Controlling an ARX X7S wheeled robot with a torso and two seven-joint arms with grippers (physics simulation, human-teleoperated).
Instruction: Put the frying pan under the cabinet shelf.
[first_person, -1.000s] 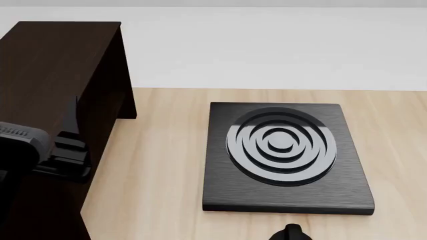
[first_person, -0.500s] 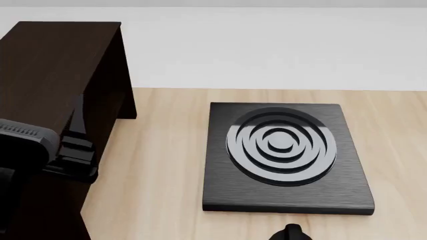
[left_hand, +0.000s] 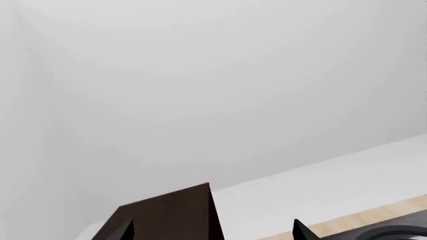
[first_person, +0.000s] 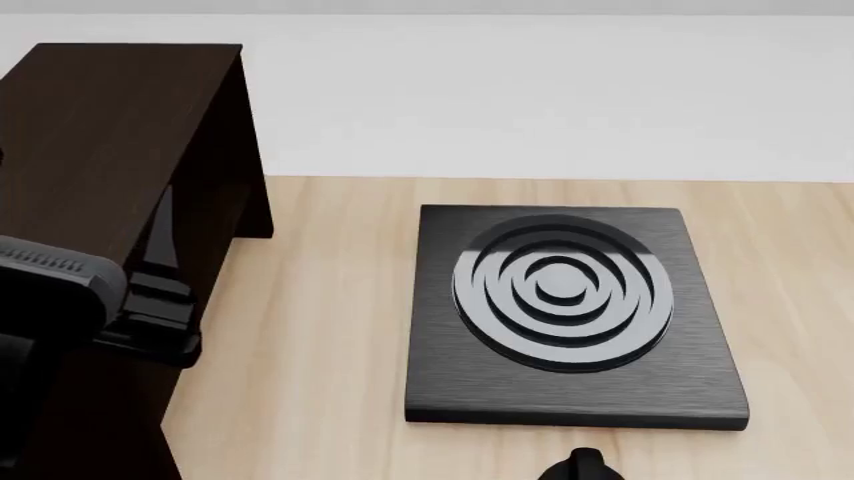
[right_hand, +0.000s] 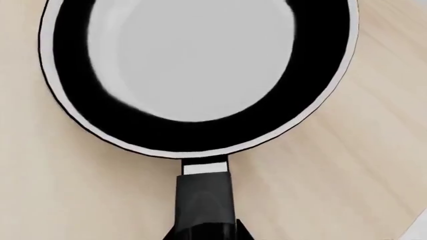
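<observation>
In the head view, the cabinet shelf (first_person: 114, 150) is standing at the far left of the pale wooden surface (first_person: 320, 330), very dark brown, with a flat top and a slab side panel facing the middle. The left pincer (first_person: 158, 300) is showing in front of that side panel, low at the left edge, black and glossy; in the left wrist view its two fingertips (left_hand: 127, 231) are sitting well apart with nothing between them, so it is standing wide, and that camera is looking past them at the cabinet top (left_hand: 167, 215) and a white wall. To the right, a square black burner plate (first_person: 574, 315) with concentric rings is lying flat on the surface, apart from the cabinet. In the right wrist view, the frying pan (right_hand: 73, 100) is resting on the wooden surface, its glossy bowl reflecting pale light, and its black handle (right_hand: 203, 197) is running toward the camera. The right pincer's fingertips are visible there at the bottom edge, close together on the handle.
</observation>
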